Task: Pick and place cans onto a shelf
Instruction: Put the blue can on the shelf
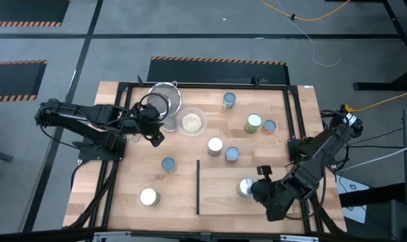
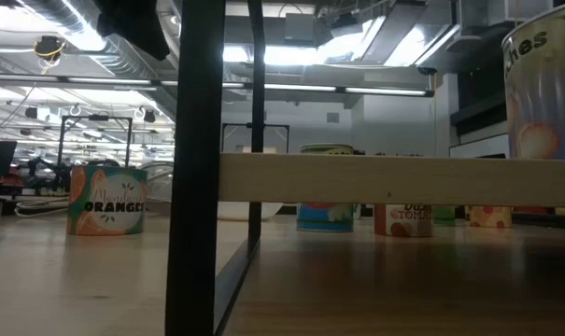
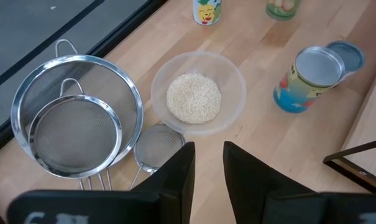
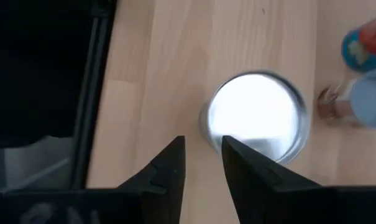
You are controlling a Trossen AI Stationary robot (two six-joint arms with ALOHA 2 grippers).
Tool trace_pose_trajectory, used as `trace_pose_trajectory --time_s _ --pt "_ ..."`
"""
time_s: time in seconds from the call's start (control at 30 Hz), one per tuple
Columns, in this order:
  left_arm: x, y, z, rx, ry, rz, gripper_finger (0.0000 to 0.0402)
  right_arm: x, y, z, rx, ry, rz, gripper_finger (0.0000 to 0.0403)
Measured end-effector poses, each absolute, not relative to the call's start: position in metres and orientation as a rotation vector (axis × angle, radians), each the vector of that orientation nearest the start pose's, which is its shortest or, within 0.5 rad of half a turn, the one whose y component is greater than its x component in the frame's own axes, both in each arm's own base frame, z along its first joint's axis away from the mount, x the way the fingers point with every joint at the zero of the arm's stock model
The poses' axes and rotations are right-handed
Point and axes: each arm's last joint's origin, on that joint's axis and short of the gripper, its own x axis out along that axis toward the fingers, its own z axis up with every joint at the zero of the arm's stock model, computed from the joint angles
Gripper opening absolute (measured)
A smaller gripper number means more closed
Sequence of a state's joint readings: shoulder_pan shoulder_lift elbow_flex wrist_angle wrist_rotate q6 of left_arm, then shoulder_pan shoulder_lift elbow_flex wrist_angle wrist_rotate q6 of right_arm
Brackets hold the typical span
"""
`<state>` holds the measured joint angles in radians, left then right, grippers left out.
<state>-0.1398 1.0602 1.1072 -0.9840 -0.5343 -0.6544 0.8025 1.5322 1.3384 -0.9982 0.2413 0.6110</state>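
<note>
A shiny-topped can (image 1: 244, 187) stands upright on the light-wood shelf (image 1: 223, 195), right of its dark upright edge (image 1: 198, 188). It also shows in the right wrist view (image 4: 259, 115) and the low view (image 2: 543, 84). My right gripper (image 1: 256, 189) is beside this can, its fingers nearly together (image 4: 203, 149), and the can lies beyond their tips. Several other cans stand on the tabletop, among them a white-topped one (image 1: 215, 146) and a blue-topped one (image 1: 168, 164). My left gripper (image 3: 209, 155) waits partly open at the far left, near the strainers. My right gripper's fingertips (image 4: 231, 146) show over the near rim of the can's top (image 4: 222, 134), coming from above and the table's right. I cannot tell whether they touch it. The can stands upright on the shelf.
Metal mesh strainers (image 1: 164, 101) and a clear bowl of grains (image 1: 191, 122) sit at the far left by my left gripper. More cans stand at the far side (image 1: 229, 101), the right (image 1: 253, 123) and the near left (image 1: 148, 196). A black frame rims the table.
</note>
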Motion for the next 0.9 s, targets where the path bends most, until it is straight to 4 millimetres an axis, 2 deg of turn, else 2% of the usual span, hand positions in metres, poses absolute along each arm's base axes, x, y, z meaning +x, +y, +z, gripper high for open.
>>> trace_pose_trajectory --time_s 0.4,0.9 --pt "0.188 -0.012 0.331 -0.295 0.719 0.63 0.0077 0.215 0.204 0.288 -0.188 1.151 0.241 0.011" --pt "0.188 -0.012 0.331 -0.295 0.719 0.63 0.0076 0.226 0.214 0.263 -0.281 1.21 0.223 0.011"
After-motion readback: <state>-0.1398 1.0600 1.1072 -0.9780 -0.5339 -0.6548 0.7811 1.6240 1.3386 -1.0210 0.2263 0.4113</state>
